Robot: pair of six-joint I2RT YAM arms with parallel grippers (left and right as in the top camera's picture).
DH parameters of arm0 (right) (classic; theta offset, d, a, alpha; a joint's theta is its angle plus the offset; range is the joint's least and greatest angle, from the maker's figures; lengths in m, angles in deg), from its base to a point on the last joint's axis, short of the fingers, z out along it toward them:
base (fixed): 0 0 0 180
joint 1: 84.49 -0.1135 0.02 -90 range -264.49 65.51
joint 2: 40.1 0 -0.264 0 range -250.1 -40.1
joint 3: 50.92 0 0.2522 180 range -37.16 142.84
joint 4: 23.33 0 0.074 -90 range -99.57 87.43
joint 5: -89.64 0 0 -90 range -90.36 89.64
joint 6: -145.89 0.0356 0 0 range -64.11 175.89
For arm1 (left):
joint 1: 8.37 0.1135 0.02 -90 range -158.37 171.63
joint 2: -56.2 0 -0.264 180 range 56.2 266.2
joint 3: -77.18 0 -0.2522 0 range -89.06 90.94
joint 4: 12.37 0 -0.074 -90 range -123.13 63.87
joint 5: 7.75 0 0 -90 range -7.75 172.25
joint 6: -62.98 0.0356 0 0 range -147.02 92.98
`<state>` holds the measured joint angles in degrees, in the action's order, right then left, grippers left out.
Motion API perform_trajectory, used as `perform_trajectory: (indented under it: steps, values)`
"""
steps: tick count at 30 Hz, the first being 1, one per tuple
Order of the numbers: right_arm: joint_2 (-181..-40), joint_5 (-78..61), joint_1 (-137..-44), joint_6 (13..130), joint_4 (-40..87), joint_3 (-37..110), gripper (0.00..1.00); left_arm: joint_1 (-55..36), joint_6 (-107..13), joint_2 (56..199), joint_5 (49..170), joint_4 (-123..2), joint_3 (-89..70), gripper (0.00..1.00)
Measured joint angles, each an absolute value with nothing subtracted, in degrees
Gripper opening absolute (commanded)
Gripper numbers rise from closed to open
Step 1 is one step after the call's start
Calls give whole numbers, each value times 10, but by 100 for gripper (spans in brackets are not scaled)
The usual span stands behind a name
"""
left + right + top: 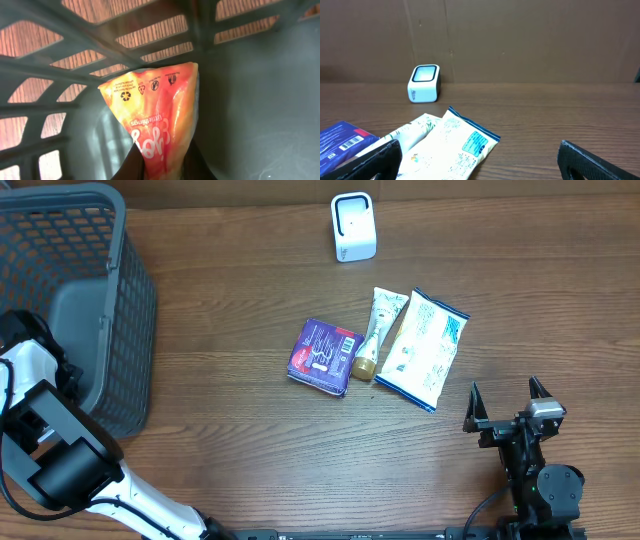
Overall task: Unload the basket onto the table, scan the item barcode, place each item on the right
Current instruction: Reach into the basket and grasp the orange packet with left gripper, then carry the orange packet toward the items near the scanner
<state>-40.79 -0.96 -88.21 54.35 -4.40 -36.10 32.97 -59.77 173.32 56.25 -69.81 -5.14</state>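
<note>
Inside the grey basket (250, 100), my left gripper (162, 165) is shut on the lower end of an orange-red snack pouch (155, 110) with white lettering. Its dark fingers (131, 169) press on both sides of the pouch. No barcode shows on the side of the pouch I see. From overhead only the left arm (35, 380) shows, reaching into the basket (125, 300); the pouch is hidden there. The white barcode scanner (353, 227) stands at the table's far side, also visible as the scanner (424, 83) in the right wrist view. My right gripper (510, 408) rests open and empty at the near right.
A purple packet (323, 356), a white tube with a gold cap (378, 330) and a white-and-blue bag (425, 348) lie side by side mid-table. The bag (452, 147) lies just ahead of the open right gripper (480, 160). A brown wall backs the table.
</note>
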Motion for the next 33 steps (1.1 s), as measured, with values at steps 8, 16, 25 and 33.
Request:
perform_trajectory:
  steps: [8,16,25,33]
  values:
    - [-408,-10,-882,544,-44,-361,100,329,-586,1731,613,-792,38,4]
    - [-408,-10,-882,544,-44,-361,100,299,-563,1612,754,-810,160,4]
    - [-408,-9,-882,543,-44,-361,100,142,-526,1422,888,-818,206,4]
    - [-408,-10,-882,543,-44,-361,100,-132,-521,1411,926,-859,197,4]
